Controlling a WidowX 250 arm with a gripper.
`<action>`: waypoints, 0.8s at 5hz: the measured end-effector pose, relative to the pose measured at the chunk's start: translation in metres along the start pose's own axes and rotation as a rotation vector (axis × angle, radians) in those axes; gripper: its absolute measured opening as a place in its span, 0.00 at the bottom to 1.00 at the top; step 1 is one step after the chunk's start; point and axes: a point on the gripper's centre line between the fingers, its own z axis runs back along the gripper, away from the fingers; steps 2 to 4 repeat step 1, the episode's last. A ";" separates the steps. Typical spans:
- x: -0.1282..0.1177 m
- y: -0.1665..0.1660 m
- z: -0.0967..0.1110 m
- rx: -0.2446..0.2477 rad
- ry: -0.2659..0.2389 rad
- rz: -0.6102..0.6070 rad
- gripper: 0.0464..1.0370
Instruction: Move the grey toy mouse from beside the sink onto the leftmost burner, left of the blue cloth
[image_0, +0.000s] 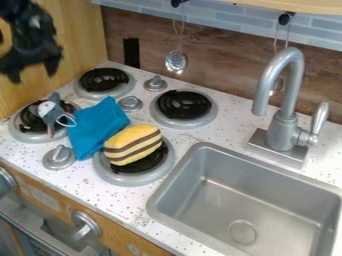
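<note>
White speckled countertop (230, 112): grey plush mouse (49, 113) is lying on round black-and-silver burner (25, 136), near blue fabric cloth (97, 127). Black metal gripper (33, 72) is hanging upper L, spread, pinching nothing. Mouse prob. light, squashy; hold mid-body.

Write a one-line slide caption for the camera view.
Toy mouse, blue cloth and yellow striped toy on a stovetop beside a sink, black gripper at upper left.

Beside the sink (251, 205), itself smooth, satiny grey metal, I see soft matt blue cloth (97, 127). Beyond the sink, the faucet (283, 100) looks like brushed metal; farther behind it, the wall panel (220, 65) is matt, wood-grained.
</note>
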 end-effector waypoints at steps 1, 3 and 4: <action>-0.013 -0.008 0.010 -0.020 0.013 -0.037 0.97; -0.013 -0.008 0.010 -0.020 0.013 -0.037 0.97; -0.013 -0.008 0.010 -0.020 0.013 -0.037 0.97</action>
